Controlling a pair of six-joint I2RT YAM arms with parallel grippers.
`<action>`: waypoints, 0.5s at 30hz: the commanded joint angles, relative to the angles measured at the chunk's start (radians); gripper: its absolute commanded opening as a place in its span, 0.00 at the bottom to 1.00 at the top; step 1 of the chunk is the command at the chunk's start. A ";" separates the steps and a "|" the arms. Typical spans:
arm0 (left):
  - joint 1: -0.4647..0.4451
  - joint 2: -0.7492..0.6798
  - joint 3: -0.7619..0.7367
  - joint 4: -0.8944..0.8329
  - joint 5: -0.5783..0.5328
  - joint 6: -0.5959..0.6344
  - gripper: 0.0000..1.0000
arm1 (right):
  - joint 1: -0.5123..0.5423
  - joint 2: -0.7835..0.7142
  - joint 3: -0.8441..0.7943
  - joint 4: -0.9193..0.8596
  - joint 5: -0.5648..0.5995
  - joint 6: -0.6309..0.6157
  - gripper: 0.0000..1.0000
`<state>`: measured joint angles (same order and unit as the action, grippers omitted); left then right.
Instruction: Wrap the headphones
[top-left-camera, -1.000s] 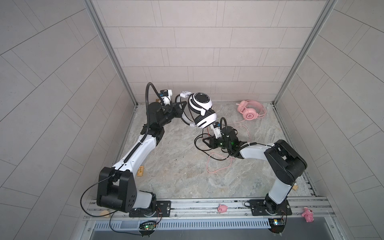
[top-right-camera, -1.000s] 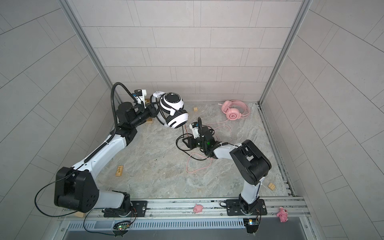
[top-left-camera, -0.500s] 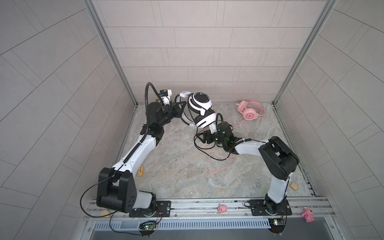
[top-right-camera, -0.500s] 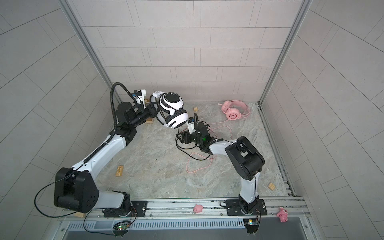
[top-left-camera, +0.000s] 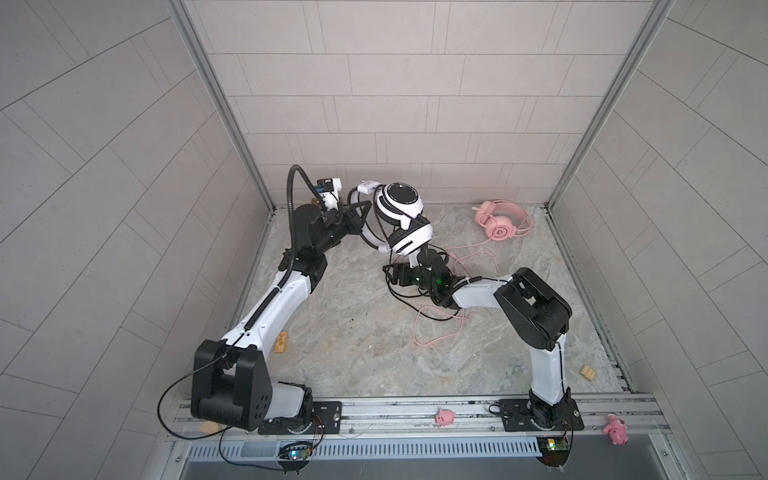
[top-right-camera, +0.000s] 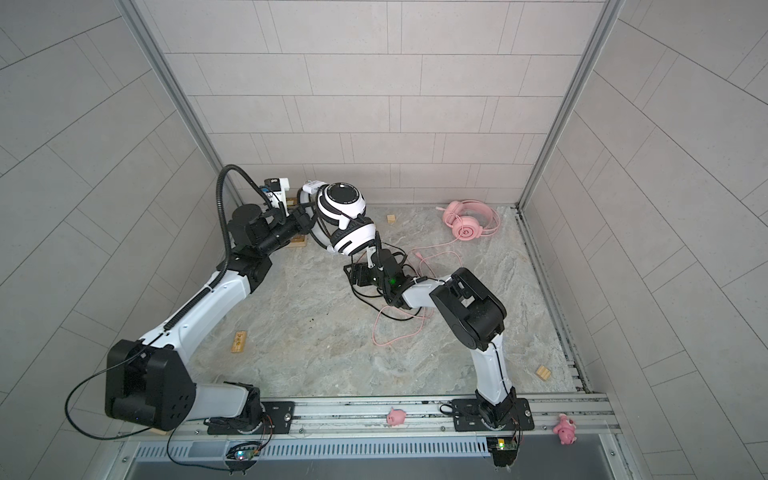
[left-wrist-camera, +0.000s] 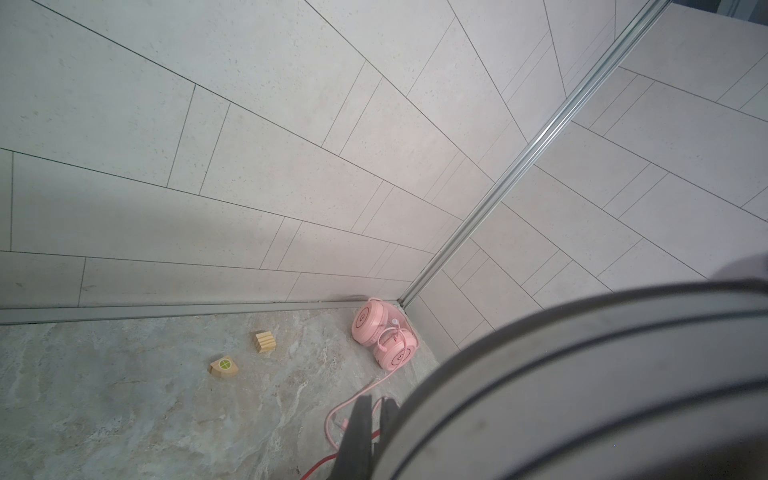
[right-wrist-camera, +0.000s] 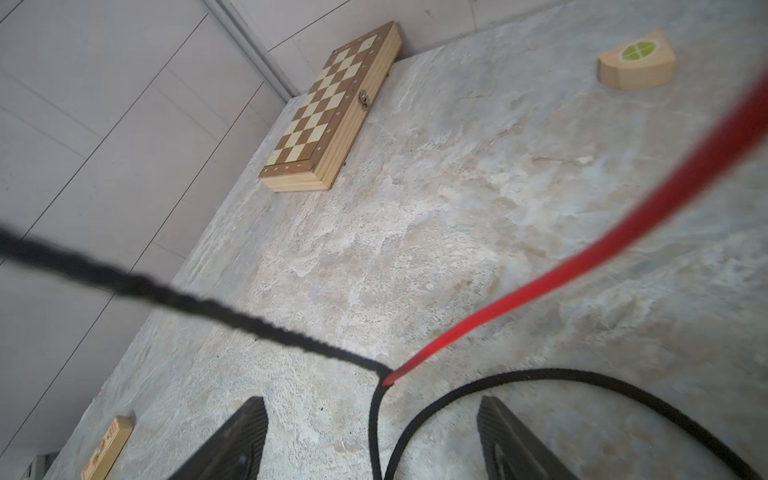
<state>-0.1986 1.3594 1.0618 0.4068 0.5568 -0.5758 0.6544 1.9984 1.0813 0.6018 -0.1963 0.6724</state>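
Observation:
The white headphones with black stripes (top-left-camera: 402, 198) hang in the air at the back left in both top views, lower ear cup (top-right-camera: 353, 239) tilted down. My left gripper (top-left-camera: 360, 212) is shut on their headband, which fills the left wrist view as a blurred grey arc (left-wrist-camera: 582, 395) beside the closed fingers (left-wrist-camera: 362, 419). Their black cord (right-wrist-camera: 257, 332) and red cord (right-wrist-camera: 602, 249) drop to the floor. My right gripper (right-wrist-camera: 374, 419) stands open low over the floor, with loose black cord lying between its fingers (right-wrist-camera: 245, 436). The pink headphones (top-left-camera: 500, 218) lie in the back right corner, their pink cord (top-left-camera: 440, 336) looping under my right arm.
A folded wooden chessboard (right-wrist-camera: 332, 108) lies against the left wall. Small wooden blocks are scattered on the stone floor (right-wrist-camera: 636, 62) (top-left-camera: 281, 341) (top-left-camera: 588, 372) (top-right-camera: 390, 219). Pink toy pigs (top-left-camera: 444, 417) sit on the front rail. Tiled walls close three sides.
My right gripper has slid left and back to just under the hanging white headset, and its jaws have stayed open. The left arm and the headset have stayed put.

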 joint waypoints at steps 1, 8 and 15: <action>-0.001 -0.054 0.033 0.075 -0.008 -0.035 0.00 | 0.016 0.027 -0.001 0.094 0.136 0.117 0.79; -0.001 -0.055 0.017 0.080 -0.037 -0.041 0.00 | 0.109 0.148 0.095 0.161 0.274 0.154 0.76; 0.006 -0.057 0.020 0.083 -0.035 -0.052 0.00 | 0.127 0.233 0.174 0.142 0.278 0.128 0.69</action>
<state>-0.1982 1.3388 1.0618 0.4076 0.5255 -0.5804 0.7918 2.2143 1.2316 0.7155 0.0467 0.7925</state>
